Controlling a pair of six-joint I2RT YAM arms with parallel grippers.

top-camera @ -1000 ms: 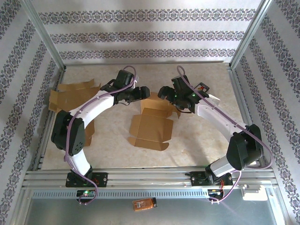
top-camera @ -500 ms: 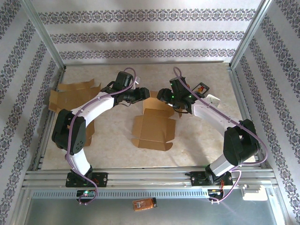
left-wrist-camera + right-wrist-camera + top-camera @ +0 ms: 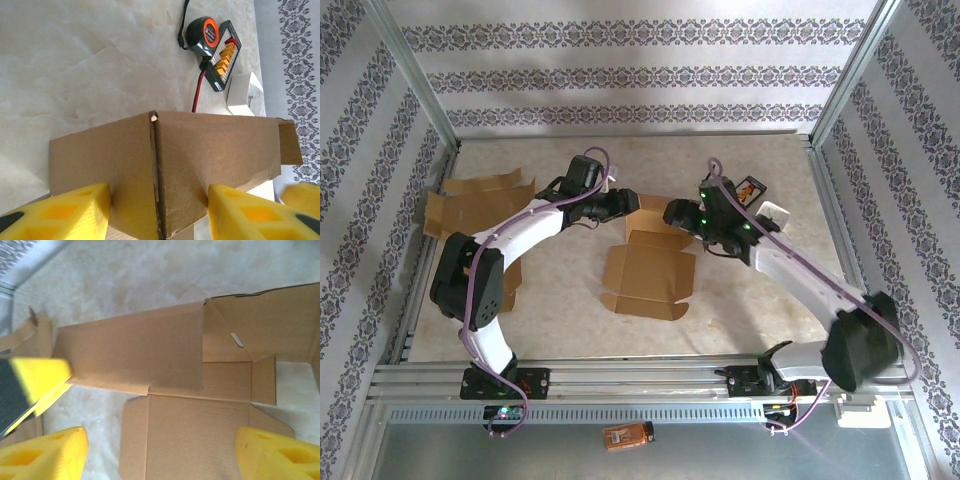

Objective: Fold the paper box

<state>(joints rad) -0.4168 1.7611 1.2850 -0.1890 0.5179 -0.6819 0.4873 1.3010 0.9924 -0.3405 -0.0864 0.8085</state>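
The paper box (image 3: 645,270) lies opened out at the middle of the table (image 3: 740,300), with its far wall raised at its 12 o'clock side. My left gripper (image 3: 623,203) sits at the box's 11 o'clock. Its yellow fingers (image 3: 75,210) straddle a folded corner of that wall, but I cannot tell whether they pinch it. My right gripper (image 3: 672,212) hovers at the box's 1 o'clock, jaws spread wide and holding nothing. Spare cardboard (image 3: 470,205) lies at the table's 9 o'clock edge.
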